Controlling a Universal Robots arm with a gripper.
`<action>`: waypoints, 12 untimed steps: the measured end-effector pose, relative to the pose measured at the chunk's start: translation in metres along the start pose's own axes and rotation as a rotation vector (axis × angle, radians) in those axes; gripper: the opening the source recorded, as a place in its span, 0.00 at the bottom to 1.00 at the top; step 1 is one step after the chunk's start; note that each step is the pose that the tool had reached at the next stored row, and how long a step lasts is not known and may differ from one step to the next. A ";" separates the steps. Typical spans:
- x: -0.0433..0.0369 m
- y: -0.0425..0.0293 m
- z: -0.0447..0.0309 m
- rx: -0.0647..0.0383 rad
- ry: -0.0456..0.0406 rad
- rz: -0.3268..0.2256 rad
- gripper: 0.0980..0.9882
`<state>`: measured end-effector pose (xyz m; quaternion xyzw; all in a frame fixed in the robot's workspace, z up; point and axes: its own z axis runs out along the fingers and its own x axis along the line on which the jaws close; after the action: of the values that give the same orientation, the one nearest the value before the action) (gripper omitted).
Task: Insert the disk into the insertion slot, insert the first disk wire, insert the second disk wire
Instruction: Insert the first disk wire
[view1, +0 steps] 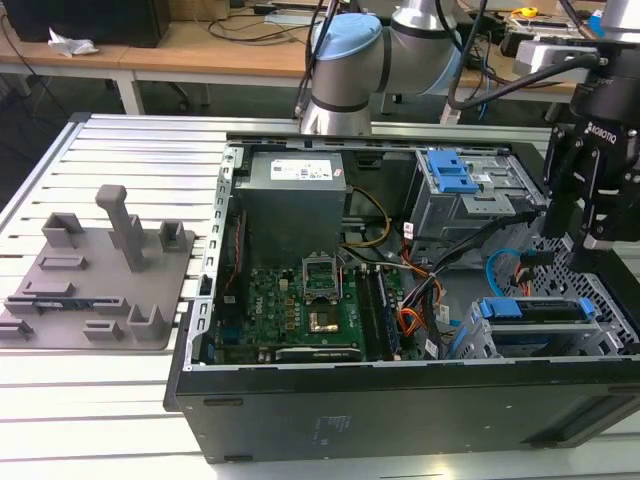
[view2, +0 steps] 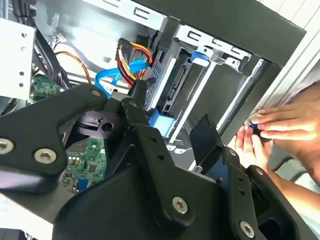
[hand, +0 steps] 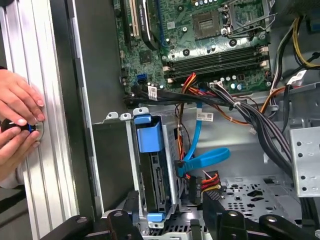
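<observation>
The disk (view1: 545, 312), in its bright blue carrier, sits inside the insertion slot (view1: 480, 335), the low grey cage at the case's front corner on the exterior view's right. My gripper (view1: 575, 250) hovers just above it, open, with its fingers (hand: 210, 202) spread. A blue flat cable (hand: 205, 157) and a black plug on red and yellow wires (hand: 195, 185) hang loose beside the disk's connector end. In the second wrist view my gripper (view2: 172, 115) frames the carrier's blue tab (view2: 160, 120).
A taller grey cage with a blue latch (view1: 450, 175) stands behind the slot. Thick black cable bundles (hand: 250, 115) cross toward the motherboard (view1: 300, 300). A person's hands (hand: 17, 120) rest on the table rail outside the case wall. A grey fixture plate (view1: 95, 275) lies on the exterior view's left.
</observation>
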<state>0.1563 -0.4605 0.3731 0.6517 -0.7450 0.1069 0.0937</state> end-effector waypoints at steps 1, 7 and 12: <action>-0.0031 0.0006 0.0003 0.003 0.0045 0.001 0.59; -0.0123 0.0037 0.0022 0.012 0.0221 0.003 0.35; -0.0129 0.0040 0.0027 0.009 0.0373 0.001 0.35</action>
<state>0.1541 -0.4484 0.3668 0.6497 -0.7429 0.1222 0.1048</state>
